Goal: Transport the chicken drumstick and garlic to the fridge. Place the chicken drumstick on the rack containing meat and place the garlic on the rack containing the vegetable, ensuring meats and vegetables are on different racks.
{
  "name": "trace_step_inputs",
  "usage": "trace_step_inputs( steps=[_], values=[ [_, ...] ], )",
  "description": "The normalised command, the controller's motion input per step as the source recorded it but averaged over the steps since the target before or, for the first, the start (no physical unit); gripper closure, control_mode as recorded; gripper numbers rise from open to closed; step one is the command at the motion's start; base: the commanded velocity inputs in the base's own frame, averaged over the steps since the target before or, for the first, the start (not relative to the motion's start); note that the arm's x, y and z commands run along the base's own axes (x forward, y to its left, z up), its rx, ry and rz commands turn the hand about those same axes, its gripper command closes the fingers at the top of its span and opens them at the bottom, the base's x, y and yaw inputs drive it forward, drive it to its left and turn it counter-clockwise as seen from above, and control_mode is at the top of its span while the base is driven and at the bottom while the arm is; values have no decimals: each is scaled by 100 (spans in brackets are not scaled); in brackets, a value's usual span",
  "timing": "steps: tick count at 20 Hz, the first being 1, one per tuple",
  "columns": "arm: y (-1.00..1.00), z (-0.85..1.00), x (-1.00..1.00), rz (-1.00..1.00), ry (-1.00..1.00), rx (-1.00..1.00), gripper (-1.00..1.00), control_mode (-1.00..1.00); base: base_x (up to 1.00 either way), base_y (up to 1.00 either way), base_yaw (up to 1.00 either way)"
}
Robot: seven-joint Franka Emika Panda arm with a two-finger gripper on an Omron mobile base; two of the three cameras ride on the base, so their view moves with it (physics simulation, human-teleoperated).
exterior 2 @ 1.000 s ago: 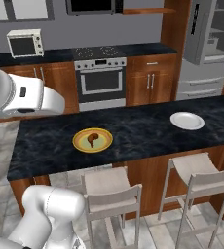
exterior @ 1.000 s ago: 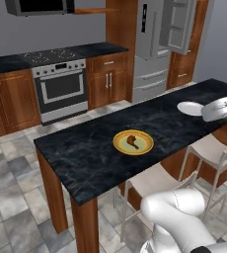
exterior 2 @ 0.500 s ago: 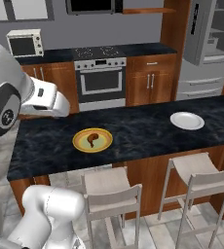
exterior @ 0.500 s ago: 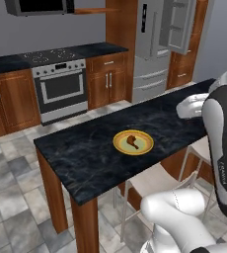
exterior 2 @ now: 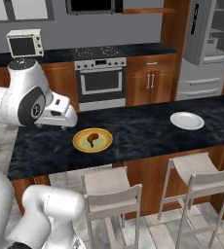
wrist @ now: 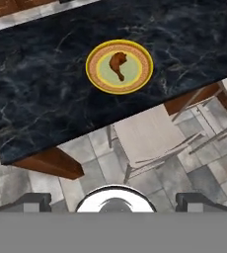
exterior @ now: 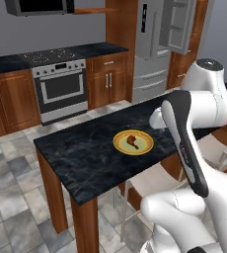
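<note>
The chicken drumstick (wrist: 118, 64), small and glossy brown, lies on a yellow plate (wrist: 99, 79) on the black marble island; it also shows in the base views (exterior: 132, 141) (exterior 2: 92, 138). My gripper (wrist: 114, 200) is open, its two dark fingertips (wrist: 34, 200) far apart and nothing between them. It hovers high above the island's near edge, well short of the plate. In the right base view the hand (exterior 2: 60, 116) hangs left of the plate. The garlic is out of view. The fridge (exterior: 155, 34) stands at the back with its door (exterior: 182, 24) open; its racks are in view.
A white plate (exterior 2: 187, 120) sits on the island to the right. Two pale bar stools (exterior 2: 111, 187) (exterior 2: 201, 170) stand along the near side. A steel oven (exterior: 61, 86) and wooden cabinets line the back wall. A toaster oven (exterior 2: 24, 43) sits on the back counter.
The arm has swung in over the island, and the hand now hangs closer to the yellow plate. The jaws have stayed open. The drumstick and plates have not moved.
</note>
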Motion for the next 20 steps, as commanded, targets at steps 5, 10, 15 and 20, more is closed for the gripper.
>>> trace_step_inputs(
  steps=[5,10,15,20],
  values=[
    [0,-50,81,0,32,0,-100,-100,0,0,0],
    [0,-56,71,0,29,-1,-100,-100,0,0,0],
    [0,-49,46,0,10,-2,-100,-100,0,0,0],
    [1,-47,27,0,0,-4,-100,-100,0,0,0]
  ],
)
